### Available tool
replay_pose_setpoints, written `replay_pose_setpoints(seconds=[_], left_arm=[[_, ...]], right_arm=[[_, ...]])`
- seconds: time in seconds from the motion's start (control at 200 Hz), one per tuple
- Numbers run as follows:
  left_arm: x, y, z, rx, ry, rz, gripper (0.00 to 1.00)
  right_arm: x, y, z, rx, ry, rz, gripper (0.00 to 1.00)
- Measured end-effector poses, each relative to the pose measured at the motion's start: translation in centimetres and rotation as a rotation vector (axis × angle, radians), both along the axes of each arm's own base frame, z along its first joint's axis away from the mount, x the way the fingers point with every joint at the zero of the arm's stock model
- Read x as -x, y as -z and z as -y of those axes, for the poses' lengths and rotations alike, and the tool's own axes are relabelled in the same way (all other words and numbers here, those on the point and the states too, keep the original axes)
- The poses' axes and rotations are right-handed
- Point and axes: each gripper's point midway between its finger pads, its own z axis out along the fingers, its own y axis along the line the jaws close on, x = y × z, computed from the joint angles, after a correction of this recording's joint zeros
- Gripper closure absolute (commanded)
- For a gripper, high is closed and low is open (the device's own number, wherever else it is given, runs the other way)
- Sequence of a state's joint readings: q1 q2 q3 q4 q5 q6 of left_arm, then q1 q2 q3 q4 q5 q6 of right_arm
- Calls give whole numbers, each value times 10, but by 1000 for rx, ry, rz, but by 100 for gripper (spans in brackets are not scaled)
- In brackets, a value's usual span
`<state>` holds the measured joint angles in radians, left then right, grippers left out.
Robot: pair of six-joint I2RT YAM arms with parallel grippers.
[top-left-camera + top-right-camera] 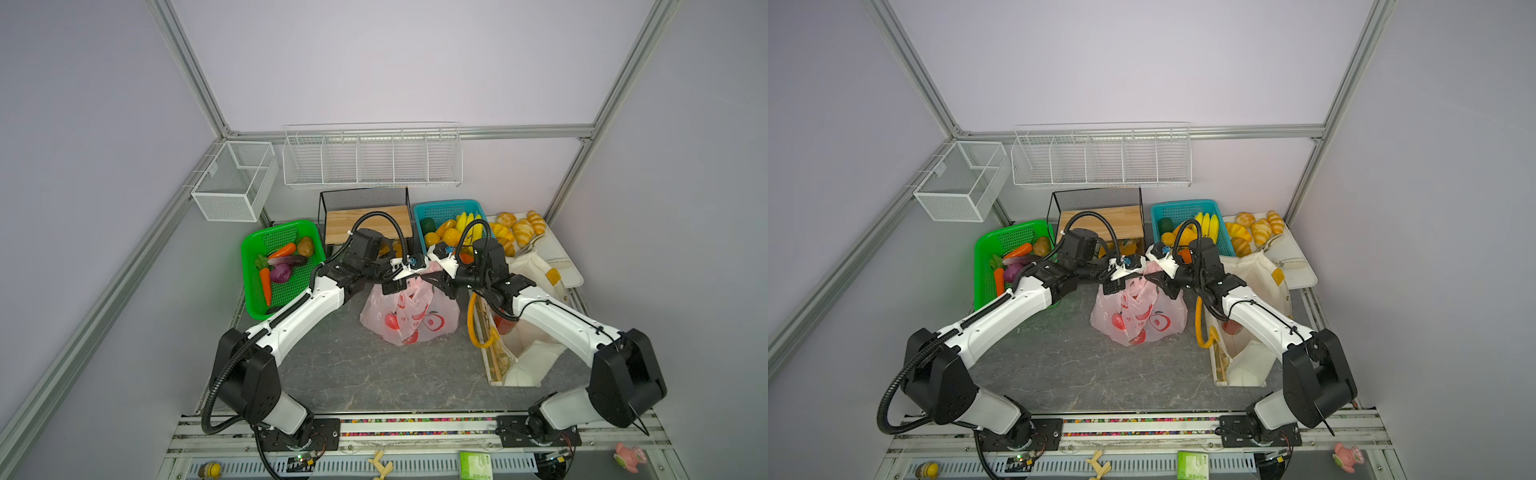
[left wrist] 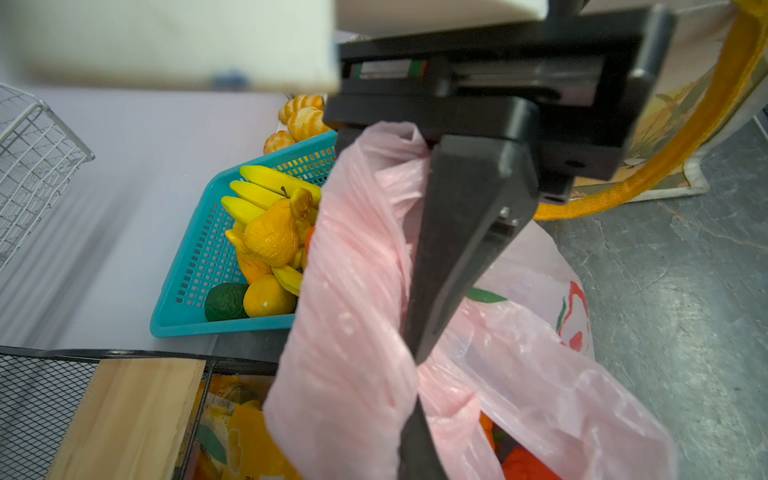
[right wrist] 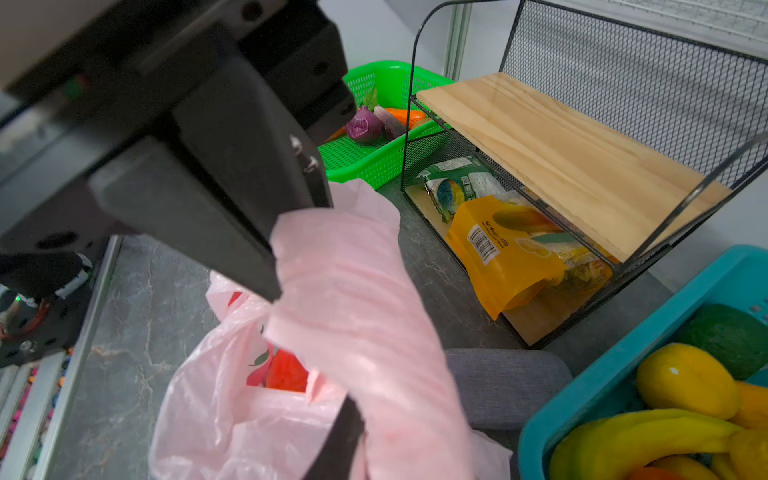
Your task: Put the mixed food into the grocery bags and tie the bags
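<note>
The pink plastic grocery bag [image 1: 409,318] [image 1: 1138,318] stands mid-table with both handles pulled up. My left gripper [image 1: 392,286] [image 1: 1113,286] is shut on one twisted handle [image 3: 353,270]. My right gripper [image 1: 440,284] [image 1: 1169,286] is closing on the other handle [image 2: 357,232], and the two grippers almost meet above the bag. Red and orange food [image 3: 286,372] [image 2: 528,465] shows through the bag's mouth. The cream canvas tote [image 1: 525,353] lies open at the right under my right arm, with yellow handles [image 1: 478,328] and something red [image 1: 505,324] inside.
A green basket [image 1: 253,299] of carrots, a purple onion and a potato stands at the left. Behind the bag are a black mesh shelf [image 1: 365,220] with snack packs [image 3: 498,249], a teal basket [image 1: 419,220] of bananas, and croissants [image 1: 521,228] on a white tray. White wire baskets [image 1: 372,158] hang on the wall.
</note>
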<state>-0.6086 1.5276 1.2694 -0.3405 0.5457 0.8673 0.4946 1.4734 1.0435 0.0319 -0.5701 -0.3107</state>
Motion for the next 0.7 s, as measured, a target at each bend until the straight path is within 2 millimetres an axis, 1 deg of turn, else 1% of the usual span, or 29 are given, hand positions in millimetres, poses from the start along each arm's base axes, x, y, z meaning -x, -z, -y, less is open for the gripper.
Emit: replay_pose_setpoints(seconds=[0.06,0.105,0.18,0.245,0.29,0.41,0.545,0.615,0.7], left_arm=[[-2,-1,0,5,-12,-3,87],[-4,-2,0,11,-26,-7,76],[-5,-3,-2,24,-60,-27,61],[-4,-4,-6,33,-92,-47,53],[-3,-4,-9,36,-115,-59,50],[-3,-7,-16,43,-175,-93,48],[-6,-2,-22,31,-233,-131,52],[-7,1,-25,19,-256,-146,58],[-7,5,-27,15,-283,-175,74]], right_arm=[[-2,-1,0,-5,17,-2,93],[-5,-1,1,-7,33,0,93],[-8,0,1,-10,61,1,93],[-8,2,2,-11,84,2,93],[-8,4,2,-10,98,0,93],[-8,5,2,-18,135,13,93],[-11,0,1,-42,176,31,93],[-12,-1,-1,-51,197,37,94],[-13,-2,-3,-58,220,45,93]])
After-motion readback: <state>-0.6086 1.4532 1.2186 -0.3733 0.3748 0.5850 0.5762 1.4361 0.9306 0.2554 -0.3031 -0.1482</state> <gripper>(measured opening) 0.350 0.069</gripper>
